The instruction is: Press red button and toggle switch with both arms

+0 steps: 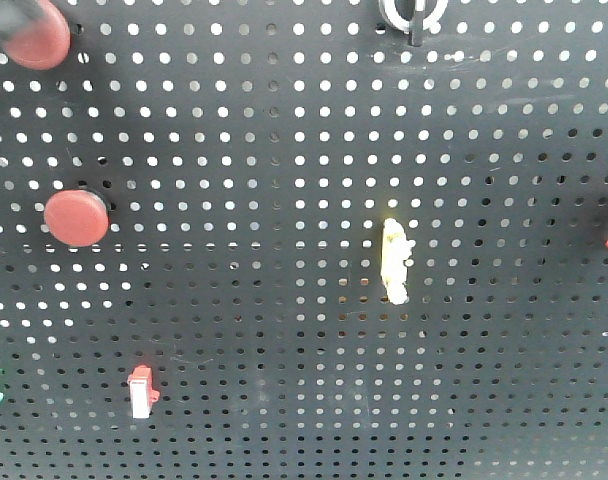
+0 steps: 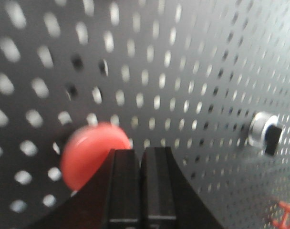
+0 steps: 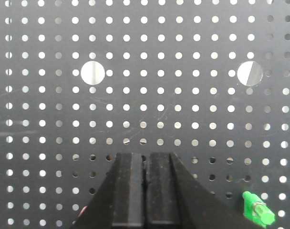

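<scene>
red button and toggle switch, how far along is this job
Done: nothing shows as finished. In hand: the left gripper, shut, has its tips at the red button; whether it is pressing cannot be told. Left: the right gripper, shut, faces bare pegboard, with the green toggle switch untouched at the lower right of its view.

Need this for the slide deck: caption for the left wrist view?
Shut left gripper at a red button on black pegboard; silver-collared switch to the right.

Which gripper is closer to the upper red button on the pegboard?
Left. The left gripper, shut, is right at the upper red button; the right gripper faces pegboard near a green switch.
</scene>
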